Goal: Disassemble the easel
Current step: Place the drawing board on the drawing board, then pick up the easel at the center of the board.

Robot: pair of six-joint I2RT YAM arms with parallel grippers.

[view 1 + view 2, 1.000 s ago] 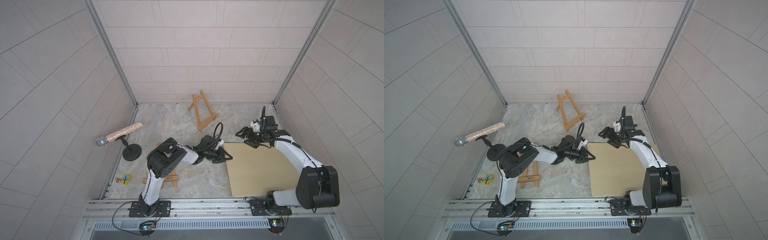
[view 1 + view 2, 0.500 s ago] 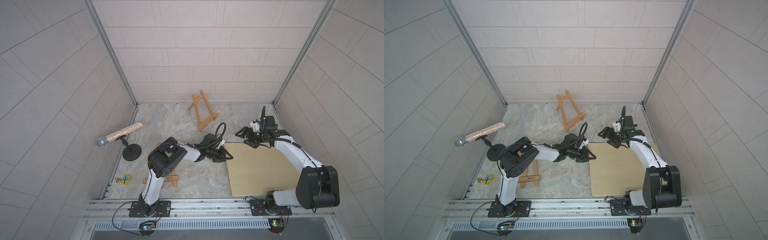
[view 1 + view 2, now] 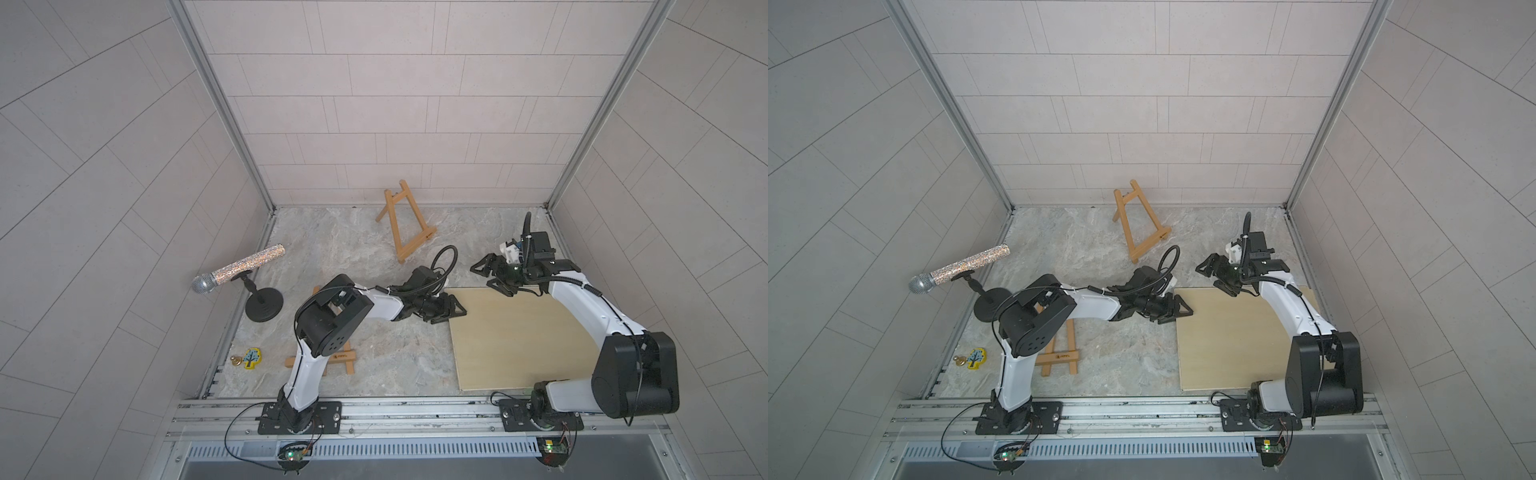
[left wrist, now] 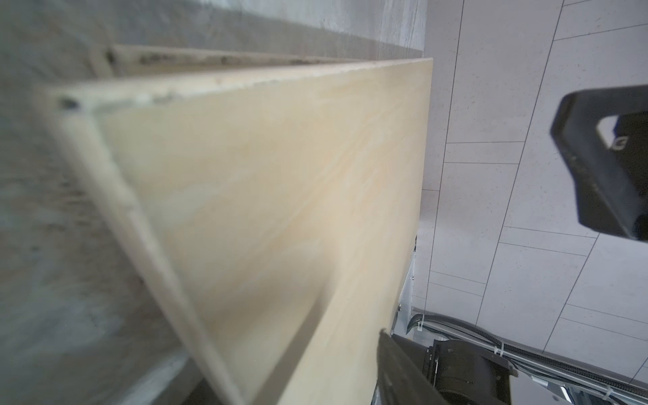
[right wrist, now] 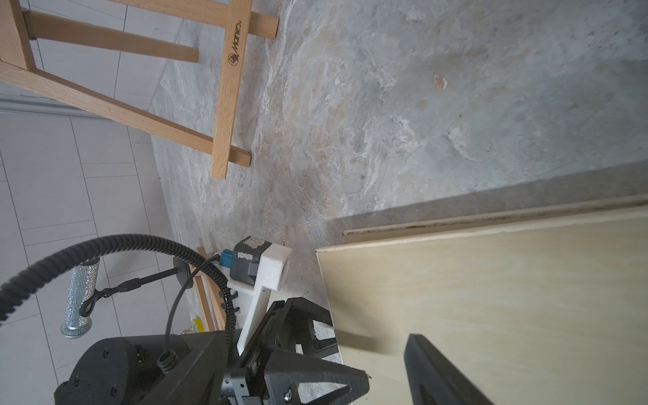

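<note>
Plywood board is lying flat on the marble surface, front right; left gripper is hovering at its far left corner, jaws standing apart, apparently gripping nothing, though wrist view is blurred; right gripper is hanging over the far edge, jaws spread wide, empty; wooden easel is standing by the back wall, well apart from both.

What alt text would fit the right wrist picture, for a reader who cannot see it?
A pale wooden board lies on the marbled table, and the left gripper has its jaws open at the board's edge. Beyond are a wooden easel and a glittery microphone.
</note>
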